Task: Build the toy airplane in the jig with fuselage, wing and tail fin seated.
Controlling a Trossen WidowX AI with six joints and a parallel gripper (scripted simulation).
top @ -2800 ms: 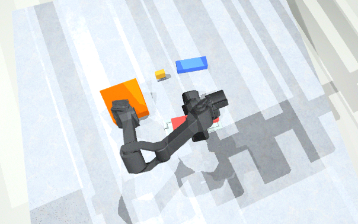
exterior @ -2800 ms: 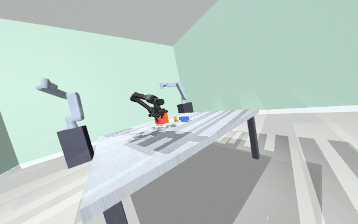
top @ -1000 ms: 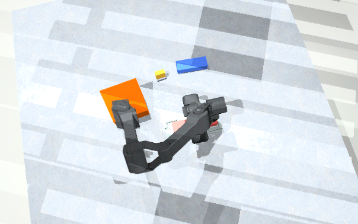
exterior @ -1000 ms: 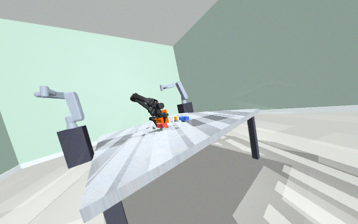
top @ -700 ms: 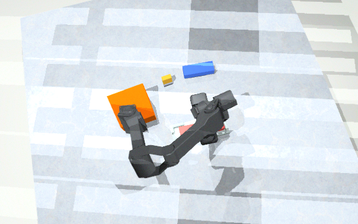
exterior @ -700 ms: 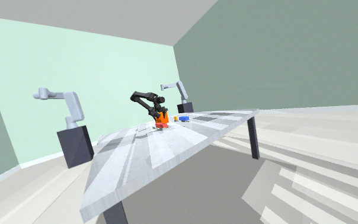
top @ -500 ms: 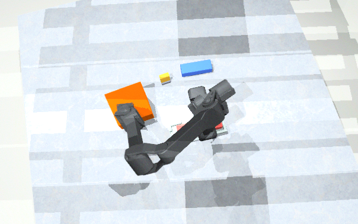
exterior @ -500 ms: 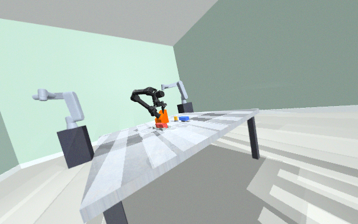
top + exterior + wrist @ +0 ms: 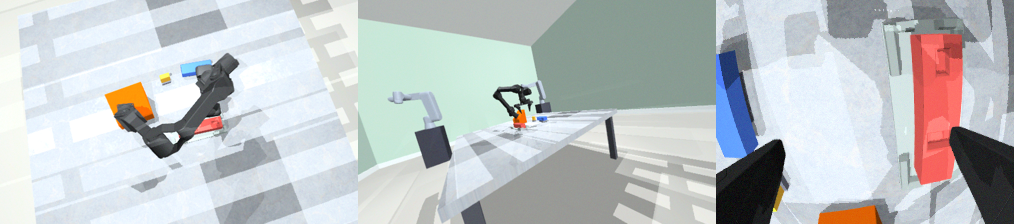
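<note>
The red fuselage (image 9: 208, 125) (image 9: 519, 125) (image 9: 936, 100) lies lengthwise in the pale jig (image 9: 204, 137) (image 9: 902, 110), its two empty sockets facing up. The near views do not settle whether it is fully down. The blue wing (image 9: 188, 69) (image 9: 542, 118) (image 9: 733, 115) lies on the table, partly under the arm in the top view. The small yellow tail fin (image 9: 165, 77) (image 9: 534, 118) (image 9: 778, 200) lies beside it, mostly behind a finger in the wrist view. My gripper (image 9: 209, 90) (image 9: 525, 111) (image 9: 868, 142) is wide open and empty, raised above the table between wing and fuselage.
An orange block (image 9: 127, 95) (image 9: 521, 116) (image 9: 848, 216) stands beside my arm's base, left of the jig in the top view. My arm passes over part of the jig there. Two grey arms on dark pedestals stand beyond the table in the exterior view.
</note>
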